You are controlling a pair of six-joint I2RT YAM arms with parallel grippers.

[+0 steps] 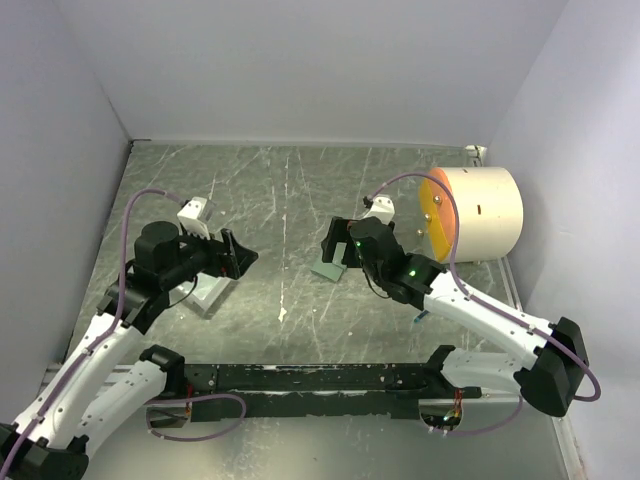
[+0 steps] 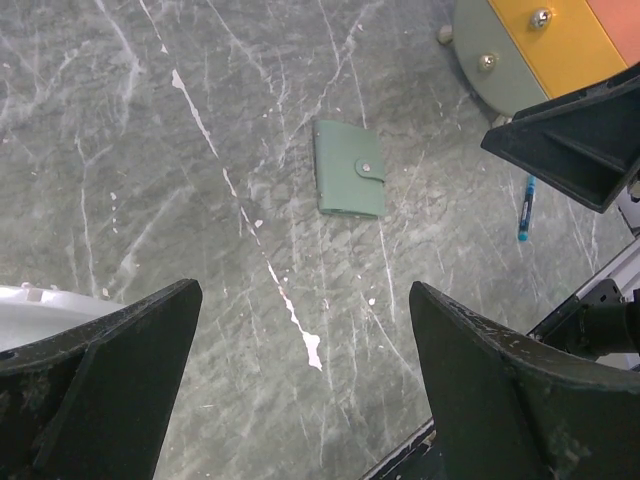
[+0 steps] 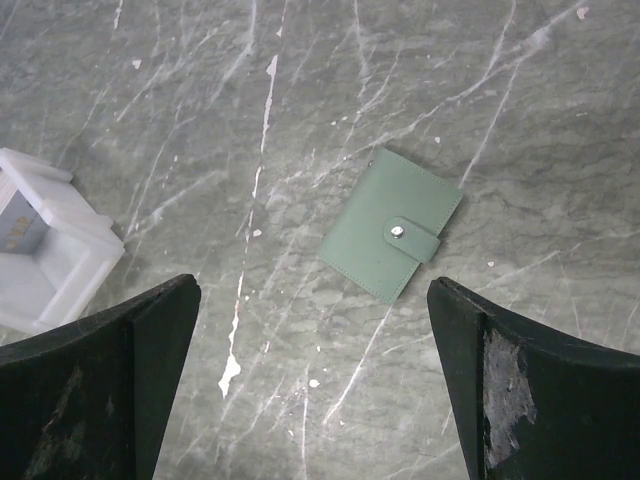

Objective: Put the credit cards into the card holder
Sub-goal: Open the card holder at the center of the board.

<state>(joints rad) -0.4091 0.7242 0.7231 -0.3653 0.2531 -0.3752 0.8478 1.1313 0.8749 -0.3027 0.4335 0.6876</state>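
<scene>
**STATUS: BOTH GRIPPERS OPEN, CARD HOLDER SHUT ON TABLE**

The pale sage-green flat folding card holder (image 3: 392, 225) lies on the grey-green marbled table (image 1: 290, 190), folded shut with its snap tab fastened. In the top view it sits near the table centre, partly hidden beneath the right gripper (image 1: 333, 243). The right gripper hovers above it with jaws spread wide, holding nothing. In the right wrist view the card holder lies at 1 o'clock from the gap between the jaws.

The left gripper (image 1: 237, 255) is likewise spread wide and empty, at 9 o'clock from the card holder and well apart from it. Under the left arm rests the shallow white rectangular tray (image 1: 208, 292). In the right wrist view the tray contains a flat grey-blue rectangle, probably a credit card (image 3: 20, 228); the frame edge cuts it off.

A cream cylinder with an orange end face (image 1: 485, 210) stands at 2 o'clock from the card holder. A thin blue pen (image 2: 525, 208) lies at 4 o'clock.
</scene>
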